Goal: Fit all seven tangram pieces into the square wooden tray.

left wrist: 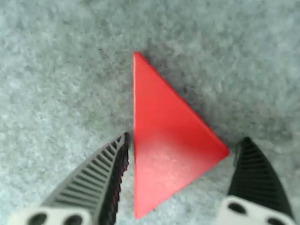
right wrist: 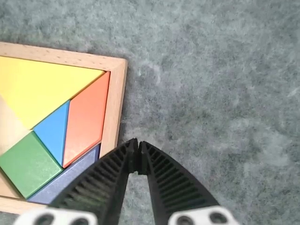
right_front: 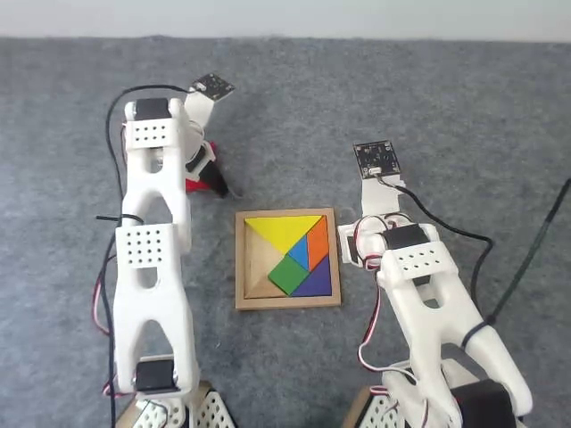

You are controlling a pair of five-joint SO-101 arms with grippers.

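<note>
On fuzzy felt [left wrist: 56, 56], red triangle [left wrist: 164, 140] inside spread left gripper [left wrist: 184, 138].

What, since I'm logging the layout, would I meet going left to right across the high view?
The left arm → red triangle → wooden tray → right arm.

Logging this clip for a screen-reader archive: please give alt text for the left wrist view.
A red triangle lies flat on grey cloth, straddled by the open left gripper. Whether the gripper touches the piece cannot be told.
</note>
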